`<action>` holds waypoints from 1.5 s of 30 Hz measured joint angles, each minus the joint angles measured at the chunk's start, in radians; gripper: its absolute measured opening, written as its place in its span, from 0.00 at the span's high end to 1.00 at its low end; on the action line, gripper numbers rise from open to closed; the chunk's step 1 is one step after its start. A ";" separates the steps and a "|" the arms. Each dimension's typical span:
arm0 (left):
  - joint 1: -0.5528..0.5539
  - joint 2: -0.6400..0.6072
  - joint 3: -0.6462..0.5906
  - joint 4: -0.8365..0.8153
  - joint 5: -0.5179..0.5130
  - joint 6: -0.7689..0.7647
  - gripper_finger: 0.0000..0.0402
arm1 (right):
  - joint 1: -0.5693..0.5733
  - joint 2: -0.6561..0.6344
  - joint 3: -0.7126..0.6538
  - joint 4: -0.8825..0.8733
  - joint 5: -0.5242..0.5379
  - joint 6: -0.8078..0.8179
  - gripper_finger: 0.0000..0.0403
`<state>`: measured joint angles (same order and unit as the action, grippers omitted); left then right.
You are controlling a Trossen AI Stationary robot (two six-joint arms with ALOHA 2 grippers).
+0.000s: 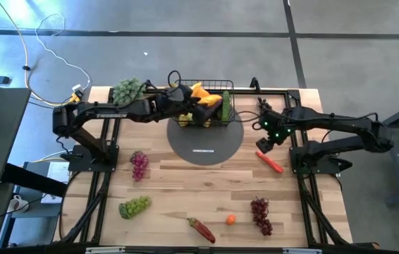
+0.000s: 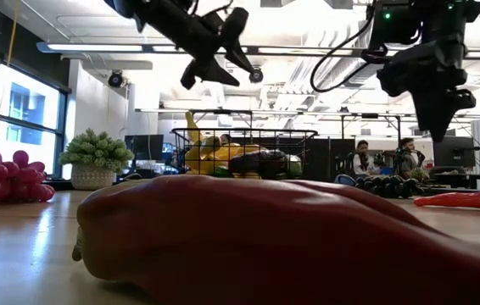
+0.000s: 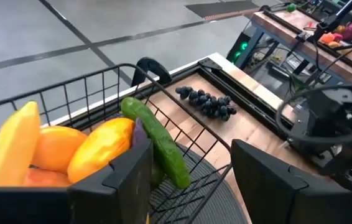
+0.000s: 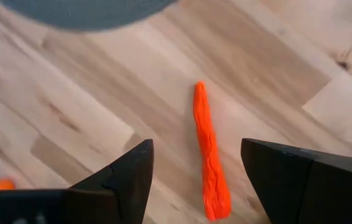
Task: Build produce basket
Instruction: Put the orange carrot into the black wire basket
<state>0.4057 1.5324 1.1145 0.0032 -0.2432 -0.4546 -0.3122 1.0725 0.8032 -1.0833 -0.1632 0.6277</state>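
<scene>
Basket [image 1: 205, 106] stands at the back of the desk [image 1: 185, 183] on the round grey mat [image 1: 206, 144], holding a banana [image 3: 11, 146], mangoes [image 3: 98, 146] and a cucumber [image 3: 157, 143]. Left gripper [image 3: 188, 180] hovers over the basket's edge, fingers parted and empty. Right gripper [image 4: 194, 180] hangs above an orange-red carrot [image 4: 208, 155] lying on the desk, fingers apart, holding nothing.
</scene>
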 joint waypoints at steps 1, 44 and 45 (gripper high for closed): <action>0.000 -0.014 0.000 -0.016 0.000 0.003 0.49 | 0.016 0.000 0.000 -0.006 0.000 -0.001 0.44; 0.013 -0.125 0.000 -0.172 -0.029 0.047 0.49 | 0.263 0.333 -0.217 0.113 -0.025 0.041 0.53; 0.013 -0.125 0.000 -0.172 -0.029 0.047 0.49 | 0.263 0.333 -0.218 0.113 -0.027 0.045 0.57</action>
<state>0.4187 1.4078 1.1145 -0.1688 -0.2726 -0.4072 -0.0494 1.4059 0.5850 -0.9703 -0.1905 0.6727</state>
